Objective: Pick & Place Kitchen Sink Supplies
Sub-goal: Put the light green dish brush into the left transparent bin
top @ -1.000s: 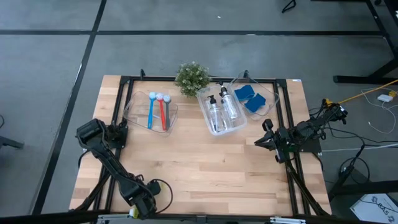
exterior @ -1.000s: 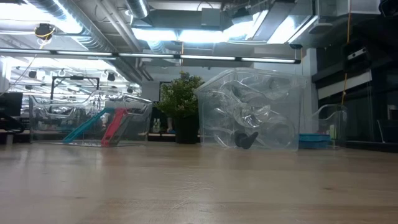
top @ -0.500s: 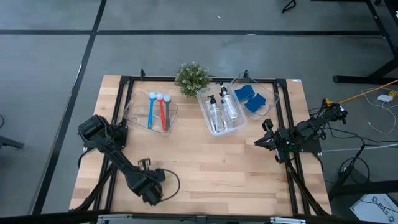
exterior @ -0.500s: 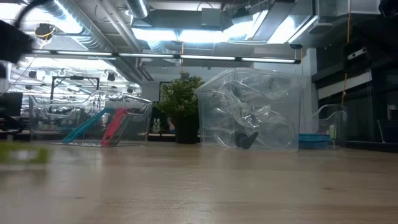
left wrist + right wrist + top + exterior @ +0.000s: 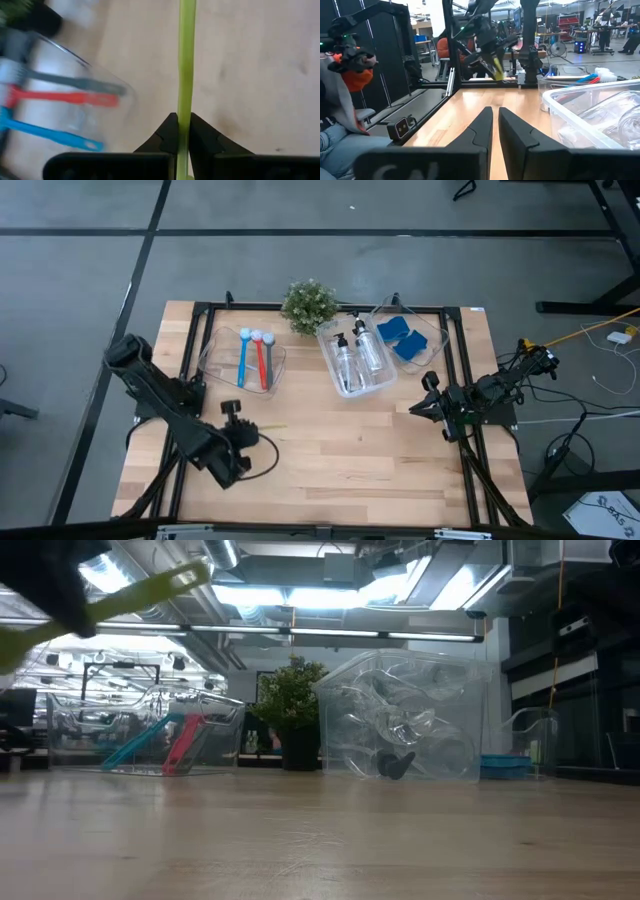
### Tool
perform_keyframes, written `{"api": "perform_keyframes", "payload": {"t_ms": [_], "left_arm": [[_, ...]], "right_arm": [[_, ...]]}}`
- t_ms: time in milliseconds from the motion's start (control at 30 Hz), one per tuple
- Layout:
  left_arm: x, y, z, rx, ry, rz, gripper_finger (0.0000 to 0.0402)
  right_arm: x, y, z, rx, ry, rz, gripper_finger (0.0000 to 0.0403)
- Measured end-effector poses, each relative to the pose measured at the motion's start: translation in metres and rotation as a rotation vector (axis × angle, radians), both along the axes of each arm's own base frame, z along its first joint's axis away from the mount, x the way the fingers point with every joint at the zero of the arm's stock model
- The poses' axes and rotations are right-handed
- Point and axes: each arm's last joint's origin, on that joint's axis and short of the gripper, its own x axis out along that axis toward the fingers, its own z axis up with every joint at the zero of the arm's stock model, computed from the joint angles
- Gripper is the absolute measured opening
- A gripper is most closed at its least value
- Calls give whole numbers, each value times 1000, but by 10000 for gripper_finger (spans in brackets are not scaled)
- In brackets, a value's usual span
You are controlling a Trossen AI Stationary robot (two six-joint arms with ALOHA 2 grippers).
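My left gripper hangs over the table's left half, near the brush bin, shut on a yellow-green dish brush. The brush's thin handle runs out from between the fingers. A clear bin holds blue, red and grey brushes. A middle bin holds two pump bottles. The right bin holds blue sponges. My right gripper waits at the table's right edge, level and shut with nothing in it. My left gripper pinches the yellow-green brush's handle between its two fingers, one on each flat side. It comes from above, slanting down. The brush is lifted clear of the table and tilted, with a long stretch of handle reaching past the fingers.
A small potted plant stands at the far edge between the brush bin and the bottle bin. A black frame rail runs around the table. Bare wood fills the near half. A person sits beyond the table.
My left gripper has gone up and away from the table's near edge toward the brush bin, turning as it rose. The yellow-green brush, low by the tabletop half a second ago, is now lifted clear and slanted high in the low view.
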Motion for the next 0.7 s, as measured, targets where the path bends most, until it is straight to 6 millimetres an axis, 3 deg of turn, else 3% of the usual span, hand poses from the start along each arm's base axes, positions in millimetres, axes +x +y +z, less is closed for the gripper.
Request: {"api": "perform_keyframes", "payload": {"t_ms": [167, 433, 700], "left_arm": [[-6, 26, 7, 74, -35, -17, 16], [-40, 69, 12, 148, -177, 28, 16], [-61, 91, 30, 294, -338, 0, 16]], "right_arm": [[0, 0, 0, 1, -1, -1, 32], [0, 0, 0, 0, 0, 0, 32], [0, 0, 0, 0, 0, 0, 32]]}}
